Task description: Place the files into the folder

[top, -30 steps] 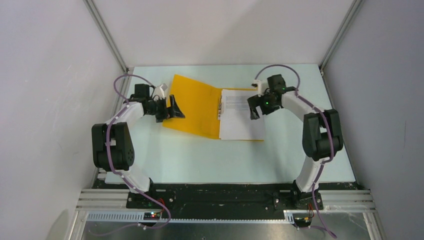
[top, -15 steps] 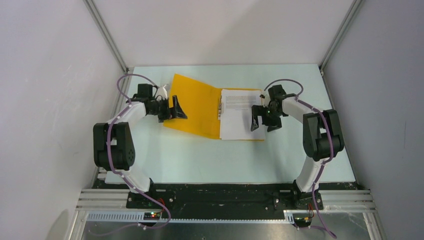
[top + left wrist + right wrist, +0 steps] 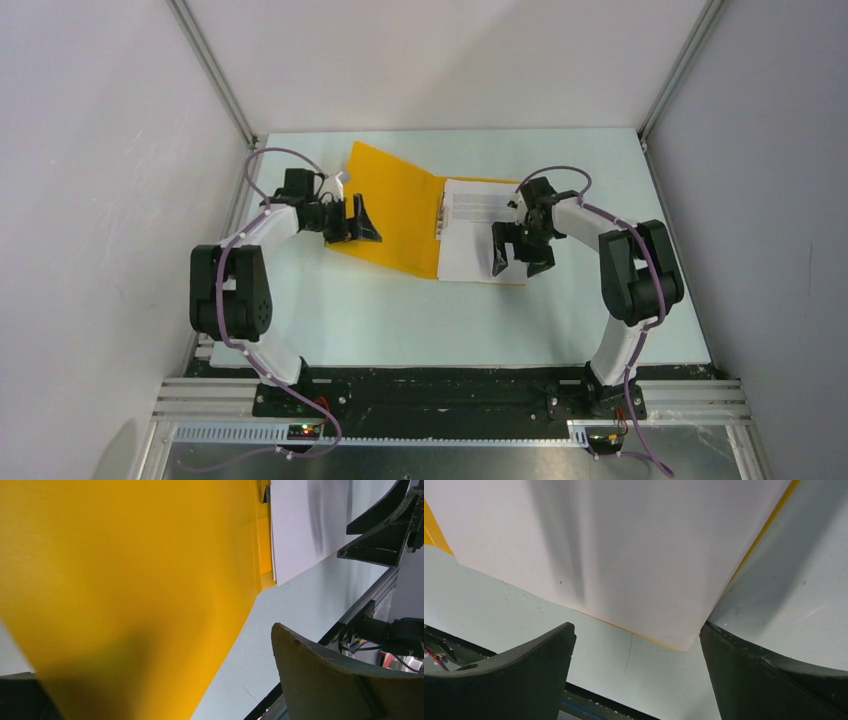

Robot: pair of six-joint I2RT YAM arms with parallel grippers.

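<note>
Has the files [image 3: 470,240] flat on the right half of the open folder [image 3: 395,210], hinge running far-to-near. Holds left gripper [image 3: 366,220] spread, empty, at the left cover's free edge, nearest for swinging it rightward; right gripper [image 3: 518,264] parted, empty, above the files' near corner

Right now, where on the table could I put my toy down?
The wide bare strip of table between the folder and the arm bases. Crowded farther back: left hand at the folder, right hand over the files' corner.
</note>
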